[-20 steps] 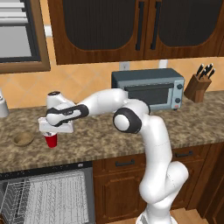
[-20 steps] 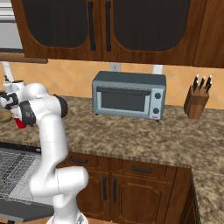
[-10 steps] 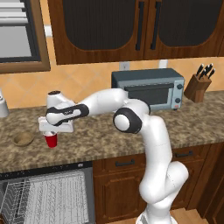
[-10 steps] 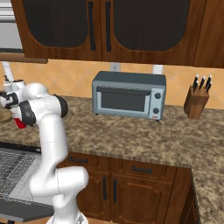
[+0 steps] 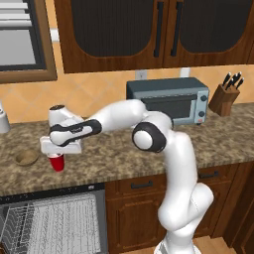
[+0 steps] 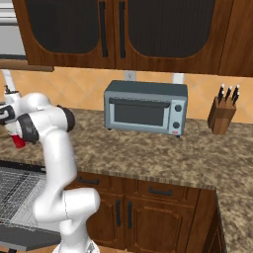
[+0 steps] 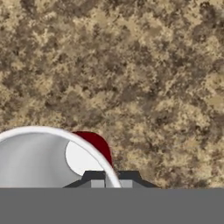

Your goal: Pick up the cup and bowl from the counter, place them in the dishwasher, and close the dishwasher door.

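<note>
Jaws [image 7: 112, 181] pinch the rim of the cup [image 5: 57, 161] on the counter [image 5: 114, 158]; no legible writing.

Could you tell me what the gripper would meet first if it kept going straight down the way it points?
The gripper is shut on the cup rim; beyond it, probably the counter.
</note>
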Controlling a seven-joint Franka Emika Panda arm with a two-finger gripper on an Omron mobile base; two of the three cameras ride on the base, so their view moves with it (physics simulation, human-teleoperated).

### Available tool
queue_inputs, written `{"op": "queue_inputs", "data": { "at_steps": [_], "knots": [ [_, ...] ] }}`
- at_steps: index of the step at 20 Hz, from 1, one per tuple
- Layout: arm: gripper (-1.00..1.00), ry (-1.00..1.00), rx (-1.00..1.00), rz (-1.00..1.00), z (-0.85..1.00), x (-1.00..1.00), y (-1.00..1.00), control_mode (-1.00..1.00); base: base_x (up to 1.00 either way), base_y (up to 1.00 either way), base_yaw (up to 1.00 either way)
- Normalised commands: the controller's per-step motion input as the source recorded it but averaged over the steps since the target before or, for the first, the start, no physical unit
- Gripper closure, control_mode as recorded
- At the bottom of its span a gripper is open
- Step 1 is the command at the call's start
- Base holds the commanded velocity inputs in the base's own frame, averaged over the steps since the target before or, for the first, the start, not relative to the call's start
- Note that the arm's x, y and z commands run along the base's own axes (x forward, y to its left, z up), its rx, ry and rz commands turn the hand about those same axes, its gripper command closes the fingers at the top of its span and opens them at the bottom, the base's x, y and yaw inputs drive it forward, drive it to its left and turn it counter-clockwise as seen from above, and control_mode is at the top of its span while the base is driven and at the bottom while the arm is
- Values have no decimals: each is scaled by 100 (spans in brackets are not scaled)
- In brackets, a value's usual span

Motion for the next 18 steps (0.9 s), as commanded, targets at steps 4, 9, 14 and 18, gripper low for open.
{"op": "queue_inputs", "data": {
  "at_steps": [4,9,14,18],
  "knots": [
    [100,-13,0,0,0,-100,0,-100,0,0,0],
    [100,-11,0,0,0,-100,0,-100,0,0,0],
    [100,-2,0,0,-12,-98,0,-100,0,0,0],
    [100,0,0,0,-31,-74,1,-100,0,0,0]
  ]
}}
